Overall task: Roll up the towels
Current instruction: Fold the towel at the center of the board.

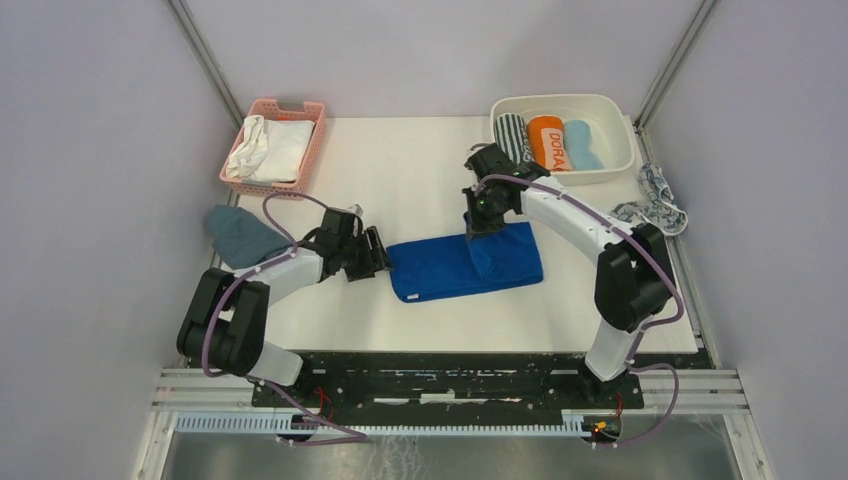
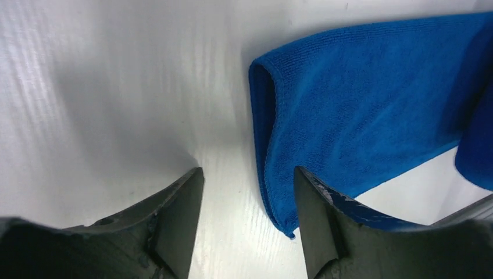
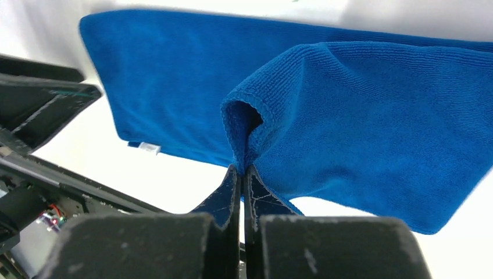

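The royal blue towel [image 1: 440, 270] lies folded along the middle of the table. My right gripper [image 1: 478, 228] is shut on a pinched fold of the towel [image 3: 378, 128] at its right part, holding that end raised over the rest. In the right wrist view the gripper [image 3: 241, 170] has cloth squeezed between its tips. My left gripper [image 1: 378, 254] stands open at the towel's left end. In its own view the gripper [image 2: 247, 174] has the near corner of the towel [image 2: 372, 104] just inside its right finger [image 2: 314, 209]. A whitish patterned towel [image 1: 655, 200] lies crumpled at the table's right edge.
A white tub [image 1: 620, 120] at the back right holds a striped roll, an orange roll and a light blue roll [image 1: 582, 148]. A pink basket [image 1: 312, 145] with white cloths stands at the back left. A teal-grey cloth [image 1: 242, 237] lies beside the left arm.
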Tool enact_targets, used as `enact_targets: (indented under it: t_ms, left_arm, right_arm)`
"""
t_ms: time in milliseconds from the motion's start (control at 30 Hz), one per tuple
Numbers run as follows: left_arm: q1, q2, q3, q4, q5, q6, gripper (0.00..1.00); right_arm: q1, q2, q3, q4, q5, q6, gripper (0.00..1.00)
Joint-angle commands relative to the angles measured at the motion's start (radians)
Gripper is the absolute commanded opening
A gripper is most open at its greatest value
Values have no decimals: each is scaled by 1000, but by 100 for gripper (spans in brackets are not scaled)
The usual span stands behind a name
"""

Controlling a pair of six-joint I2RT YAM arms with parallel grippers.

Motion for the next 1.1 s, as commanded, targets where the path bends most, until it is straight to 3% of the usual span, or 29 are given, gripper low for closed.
enact_targets:
  t_ms: [0, 233, 500, 1067]
  left_arm:
    - [-22, 42, -7, 87, 6, -45, 63]
    - [-40, 104, -18, 113, 8, -45, 47]
    - [-62, 125, -24, 121, 8, -46, 15]
    - [-86, 112, -27, 107, -26, -44, 11]
  right_arm:
    - [81, 44, 92, 17, -11, 68, 0]
    - [182, 117, 176, 14, 7, 117, 0]
    - [259, 190, 245, 23, -2, 166, 1]
    - [294, 257, 260, 141, -17, 301, 3]
